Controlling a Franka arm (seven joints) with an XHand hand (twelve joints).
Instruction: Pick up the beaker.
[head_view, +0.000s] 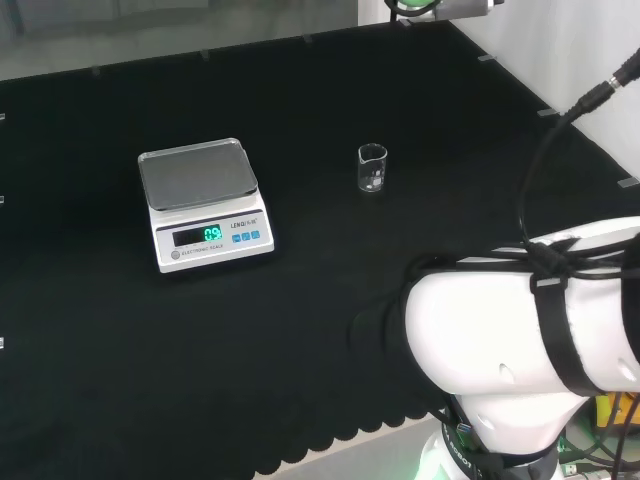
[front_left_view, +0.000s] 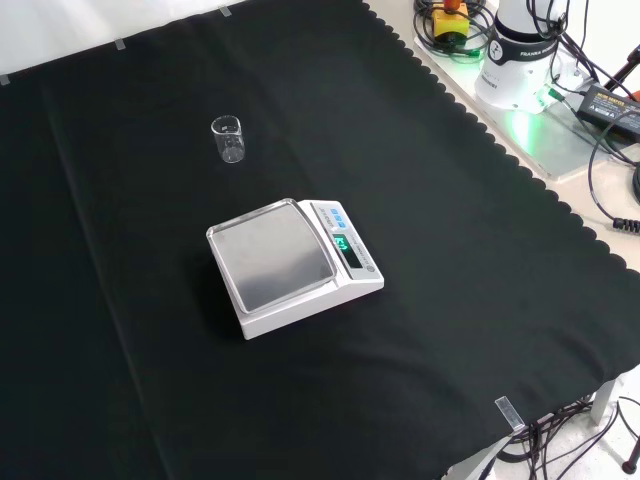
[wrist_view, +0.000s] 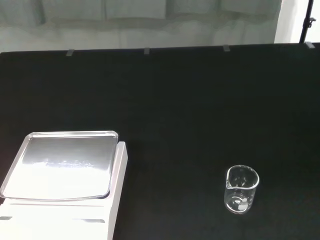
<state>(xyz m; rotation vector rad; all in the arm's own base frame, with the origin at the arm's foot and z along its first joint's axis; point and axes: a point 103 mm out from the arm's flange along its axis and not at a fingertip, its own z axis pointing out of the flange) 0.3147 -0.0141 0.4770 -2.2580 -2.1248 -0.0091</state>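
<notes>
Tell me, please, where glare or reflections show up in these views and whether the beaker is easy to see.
Head view: the beaker is faint against the black cloth. Front view: the scale pan reflects soft light. Wrist view: bright glare streaks the pan, and the beaker's rim catches highlights.

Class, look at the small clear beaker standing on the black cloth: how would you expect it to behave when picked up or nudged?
The beaker looks like thin clear glass, so probably rigid, smooth and breakable. It appears empty and small beside the scale, so likely light. Standing upright and taller than wide, a sideways nudge might tip it, and its round wall would let it roll.
</notes>
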